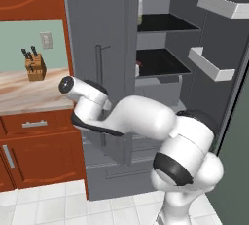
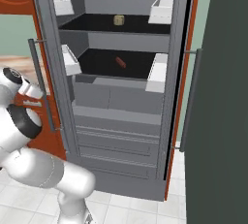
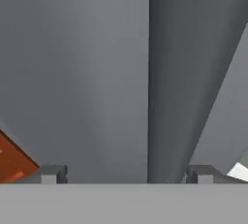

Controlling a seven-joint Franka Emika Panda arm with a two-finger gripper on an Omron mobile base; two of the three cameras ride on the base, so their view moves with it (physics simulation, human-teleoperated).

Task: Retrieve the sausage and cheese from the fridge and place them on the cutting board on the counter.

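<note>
- The sausage lies on the fridge's middle dark shelf, just above centre of the right base view, resting flat and untouched.
- The cheese sits one shelf higher, at upper centre of that same view, also untouched; both are well back on their shelves, clear of the pale door bins at either side.
- The fridge stands with both doors swung wide, so the shelves are open to reach; neither food item has been taken out yet.
- The gripper shows at the bottom of the hand view with its two fingertips spread wide apart and nothing between them; a vertical grey bar, likely the door handle, runs up just ahead of the gap, which suggests the hand is let go of it with the door opened.
- In the left base view the arm bends low across the left door, at centre left.
- The counter with its knife block lies at the left edge of that view; the cutting board cannot be made out.
</note>
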